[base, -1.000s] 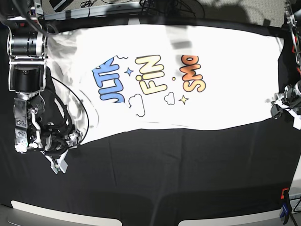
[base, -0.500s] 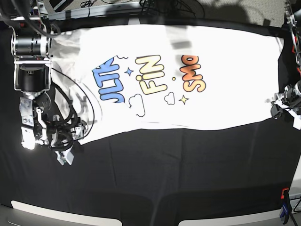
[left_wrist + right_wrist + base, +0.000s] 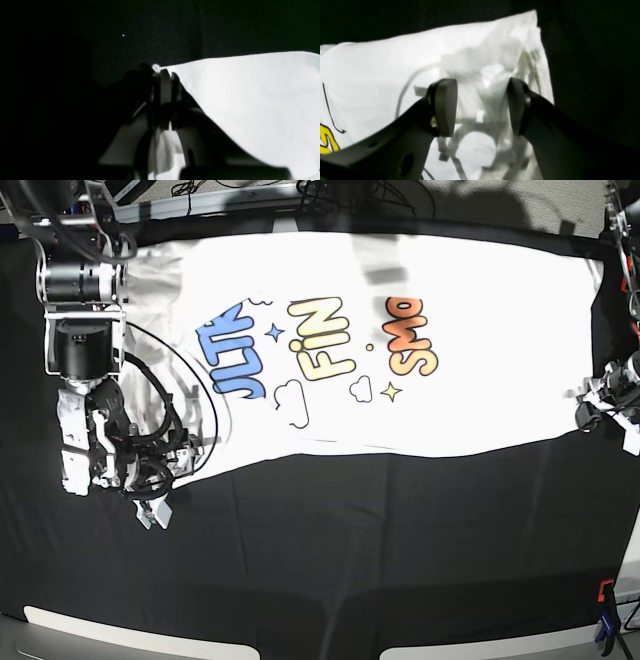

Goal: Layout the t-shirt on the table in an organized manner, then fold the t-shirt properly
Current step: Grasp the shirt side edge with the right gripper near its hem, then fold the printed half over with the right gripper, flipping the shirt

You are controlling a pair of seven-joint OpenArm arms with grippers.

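T-shirt [image 3: 420,330] edge at left hidden by right arm [image 3: 85,380]; left gripper [image 3: 612,402] partly cut off at frame edge.

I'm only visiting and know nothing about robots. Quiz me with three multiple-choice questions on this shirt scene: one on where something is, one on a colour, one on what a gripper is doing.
1. Where in the base view does the left gripper sit?
A. At the t-shirt's right edge
B. Over the printed letters
C. Off the table

2. What colour is the middle word printed on the shirt?
A. Green
B. Yellow
C. Purple

3. How is the right gripper set?
A. Shut on the shirt
B. Shut on nothing
C. Open, above the cloth

Answers:
1. A: it shows at the right side of the base view, where the white cloth ends.
2. B: the centre lettering is yellow, between a blue word and an orange one.
3. C: the right wrist view shows its two pads spread wide with white fabric visible between them.
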